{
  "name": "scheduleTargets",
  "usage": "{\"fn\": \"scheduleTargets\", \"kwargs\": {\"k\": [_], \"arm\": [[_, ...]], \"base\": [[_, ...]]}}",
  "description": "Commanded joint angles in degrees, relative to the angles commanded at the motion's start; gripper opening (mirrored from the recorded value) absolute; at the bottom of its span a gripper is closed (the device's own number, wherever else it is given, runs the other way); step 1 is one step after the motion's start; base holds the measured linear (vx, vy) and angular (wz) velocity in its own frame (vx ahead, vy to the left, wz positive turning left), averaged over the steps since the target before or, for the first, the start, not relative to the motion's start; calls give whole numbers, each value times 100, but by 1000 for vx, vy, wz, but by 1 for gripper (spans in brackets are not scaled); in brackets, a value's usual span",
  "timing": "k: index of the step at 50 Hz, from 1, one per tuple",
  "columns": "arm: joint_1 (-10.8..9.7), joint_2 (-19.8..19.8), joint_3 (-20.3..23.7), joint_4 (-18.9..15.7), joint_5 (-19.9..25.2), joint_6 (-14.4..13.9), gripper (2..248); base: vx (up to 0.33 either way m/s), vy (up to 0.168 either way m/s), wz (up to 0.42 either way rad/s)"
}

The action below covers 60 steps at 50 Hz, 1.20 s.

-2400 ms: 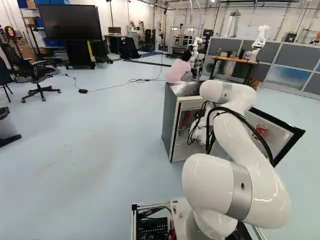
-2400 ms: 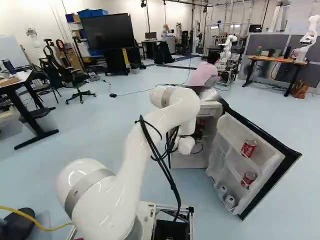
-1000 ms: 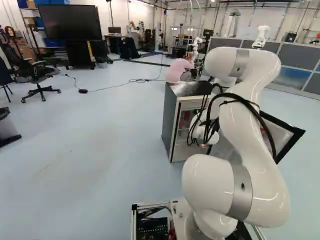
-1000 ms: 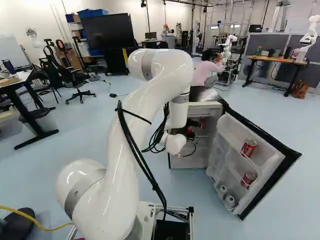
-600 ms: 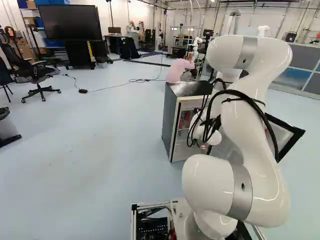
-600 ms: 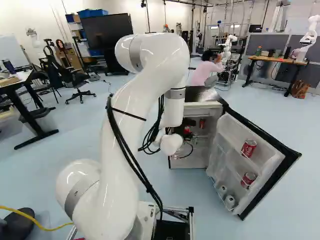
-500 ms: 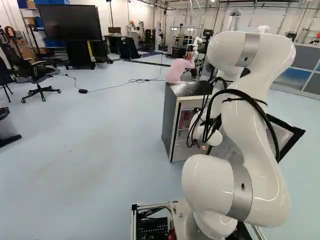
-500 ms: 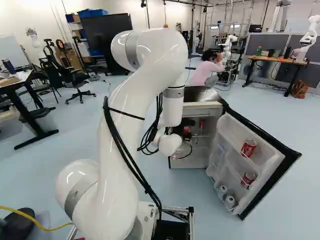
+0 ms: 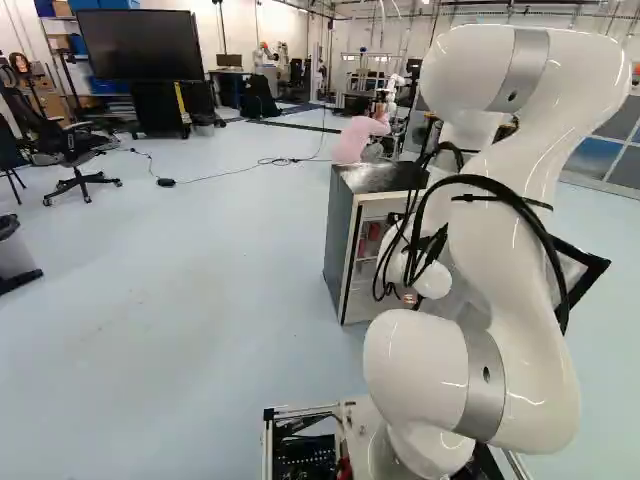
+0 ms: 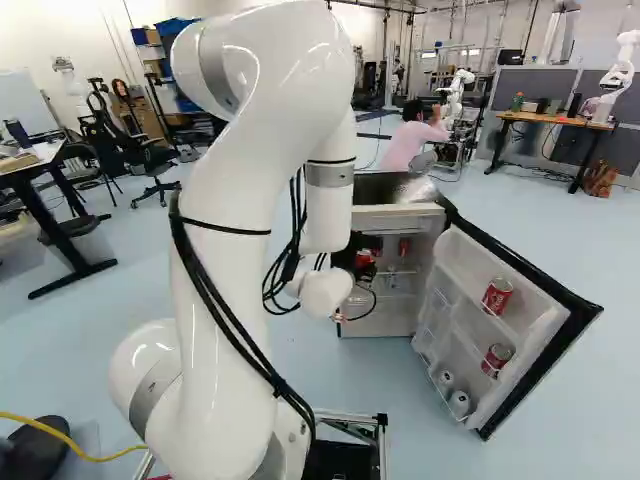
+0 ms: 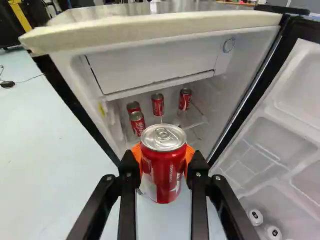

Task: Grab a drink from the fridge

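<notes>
**Red Soda Can [image 11: 163, 175] Is Clamped in the Pincer [image 10: 365, 258]**

Here, twelve o'clock is the direction straight ahead of the base. The fridge [image 9: 342, 235] stands on the floor [image 9: 190, 300] at about twelve o'clock, and its door [image 10: 545, 312] is swung wide open towards one o'clock.

The white arm [image 9: 510, 255] rises high from its lowest joint, bends at the elbow and comes down in front of the fridge opening. The pincer is closed on the red soda can from two sides, with an orange pad [image 11: 136, 151] at nine o'clock of the can and another at three o'clock. The can is upright and is outside the fridge, before the opening.

Inside, ahead of the pincer, four more red cans are standing: the nearer can [image 11: 137, 123] and the can just behind it [image 11: 133, 106] at eleven o'clock, the middle can [image 11: 158, 104] at twelve, the last can [image 11: 185, 99] at one. Above them is a white compartment flap [image 11: 155, 62], which is closed.

The door racks carry an upper red can [image 10: 497, 296], a lower red can [image 10: 496, 360] at six o'clock from it, and two cans with pale ends [image 10: 460, 404] at about eight o'clock from the lower one.
</notes>
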Motion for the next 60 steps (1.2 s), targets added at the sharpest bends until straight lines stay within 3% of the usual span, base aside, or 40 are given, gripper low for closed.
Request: {"fn": "scheduleTargets", "kwargs": {"k": [15, 60], "arm": [[32, 435, 309, 0, 71, 0, 98], [35, 1359, 615, 0, 71, 0, 98]], "base": [[0, 0, 0], [0, 0, 0]]}}
